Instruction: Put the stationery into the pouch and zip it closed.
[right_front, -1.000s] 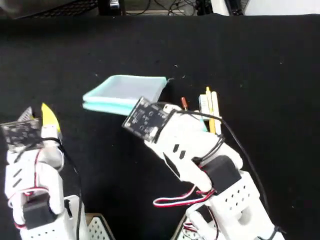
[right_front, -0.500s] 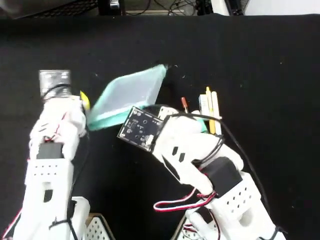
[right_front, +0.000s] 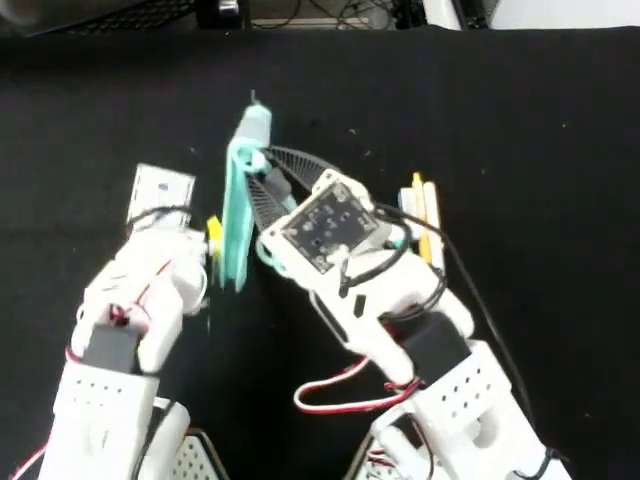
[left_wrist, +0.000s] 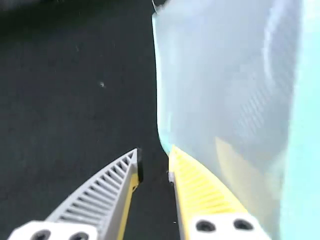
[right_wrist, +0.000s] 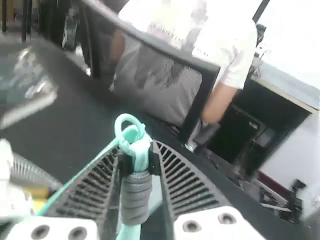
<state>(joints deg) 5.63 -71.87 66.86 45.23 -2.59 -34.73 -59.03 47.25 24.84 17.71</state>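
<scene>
Jaws of the right gripper (right_wrist: 136, 150) are pressed onto the pouch (right_front: 238, 215) at its zipper end, with the grey pull (right_wrist: 135, 192) and the mint cord loop (right_wrist: 129, 131) between the black ribbed jaws. The pouch lay flat 1 s ago and is now turned upright on edge. The left gripper (left_wrist: 152, 162) has come in from the near left. Its jaws are narrowly parted with nothing between, and the yellow jaw sits against the pouch's frosted translucent face. The stationery (right_front: 425, 215), slim yellow and white sticks, lies on the black surface (right_front: 520, 120) beside the right arm.
</scene>
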